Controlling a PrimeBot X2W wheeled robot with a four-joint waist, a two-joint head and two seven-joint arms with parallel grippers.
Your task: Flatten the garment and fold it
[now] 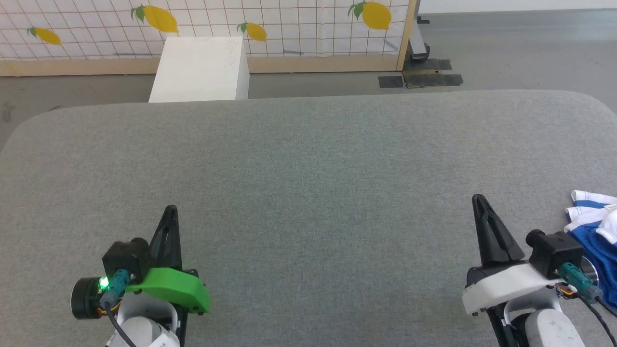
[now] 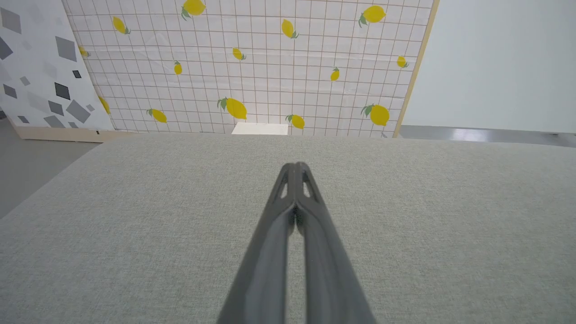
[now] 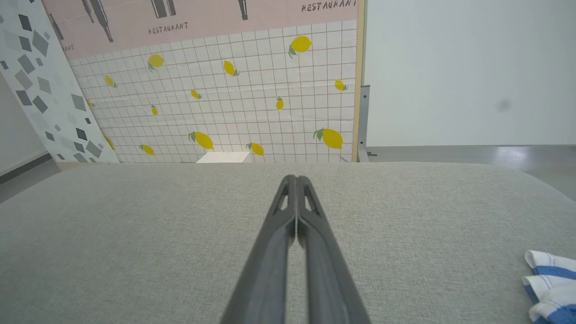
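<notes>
The garment [image 1: 595,229], royal blue with white striped bands, lies crumpled at the grey table's right edge, partly cut off by the head view's border. Its white-and-blue edge [image 3: 549,285] also shows at the lower right of the right wrist view. My right gripper [image 1: 478,198] is shut and empty, hovering just left of the garment and apart from it; its fingertips [image 3: 296,179] meet. At the lower left my left gripper [image 1: 170,209] is shut too, holding nothing, far from the garment, with tips together [image 2: 295,165].
The grey fabric-covered table [image 1: 308,183] spreads wide before me with rounded far corners. Beyond its far edge stand a white box [image 1: 200,67] and a lemon-patterned screen [image 1: 241,24] on the grey floor.
</notes>
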